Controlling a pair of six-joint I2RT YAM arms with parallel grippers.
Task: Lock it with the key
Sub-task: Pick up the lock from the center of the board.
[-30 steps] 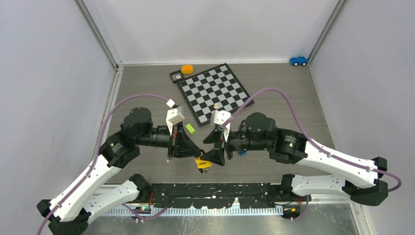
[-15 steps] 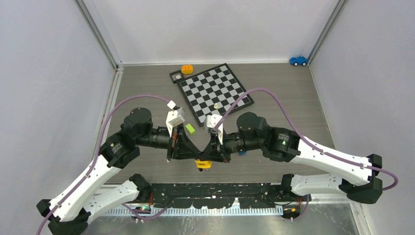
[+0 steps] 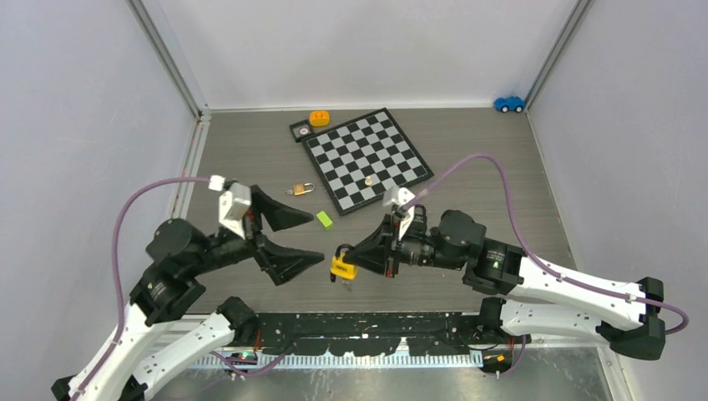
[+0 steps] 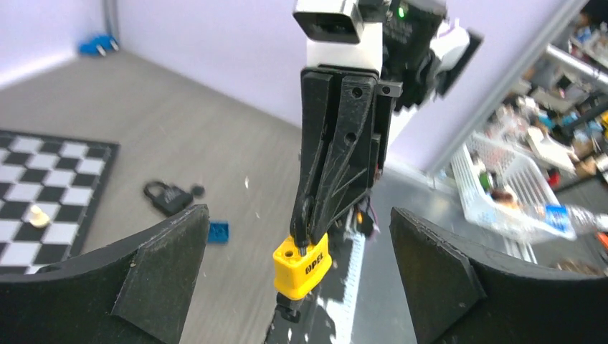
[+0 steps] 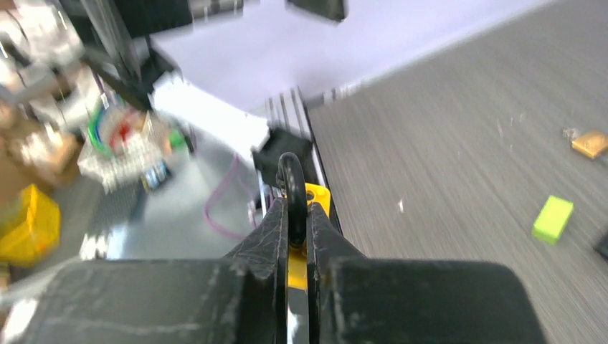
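Clamping the shackle of the padlock [image 3: 343, 268], the right gripper [image 3: 342, 251] holds it; the key [image 4: 287, 312] juts at its 6 o'clock, at 3 o'clock from the wide-open left gripper [image 3: 317, 237].

The right gripper [image 5: 292, 218] pinches the black shackle [image 5: 289, 168] of a yellow padlock [image 5: 318, 196]; a green block [image 5: 553, 218] lies to its left.

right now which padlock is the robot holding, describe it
From the black-and-white checkered board, come toward the near table edge. There the right end effector pinches the shackle of a boxy yellow padlock. Unlike the small brass padlock beside the board, it hangs in mid-air.
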